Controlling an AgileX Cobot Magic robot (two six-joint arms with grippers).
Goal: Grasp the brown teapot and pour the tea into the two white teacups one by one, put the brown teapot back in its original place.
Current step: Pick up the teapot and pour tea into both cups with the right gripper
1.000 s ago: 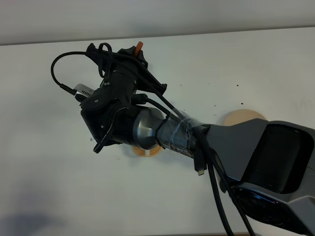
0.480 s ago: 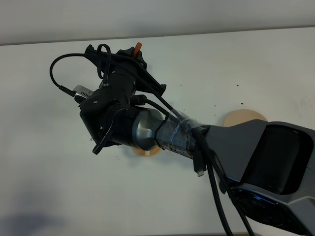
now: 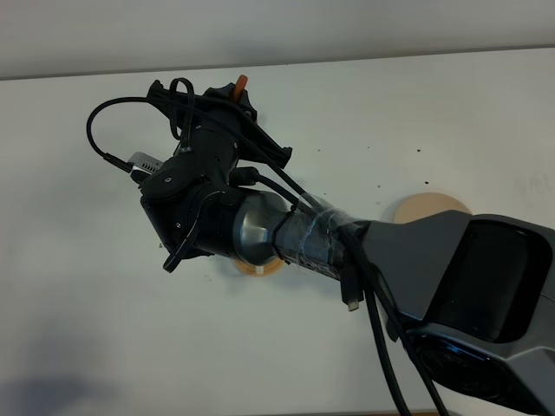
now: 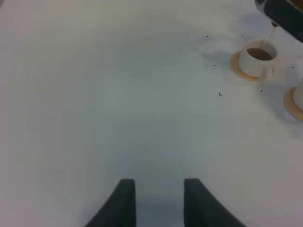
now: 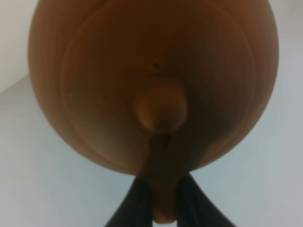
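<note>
The brown teapot (image 5: 156,80) fills the right wrist view, seen lid-on with its knob in the middle. My right gripper (image 5: 162,201) is shut on its loop handle. In the left wrist view a white teacup (image 4: 257,57) on an orange saucer (image 4: 239,70) holds brown tea, and a thin stream of tea falls into it from a dark shape above. A second teacup (image 4: 299,96) shows only at the frame's edge. My left gripper (image 4: 160,203) hangs open over bare table, well away from the cups. From the high camera my right arm (image 3: 260,225) hides the teapot and cups.
A round tan plate (image 3: 427,208) lies bare on the white table (image 3: 78,303), partly behind the right arm's base. One orange saucer (image 3: 258,268) peeks out below the arm's wrist. Small dark specks dot the table near the cups.
The right arm's wrist has barely shifted over the last second. Nothing else has visibly moved.
</note>
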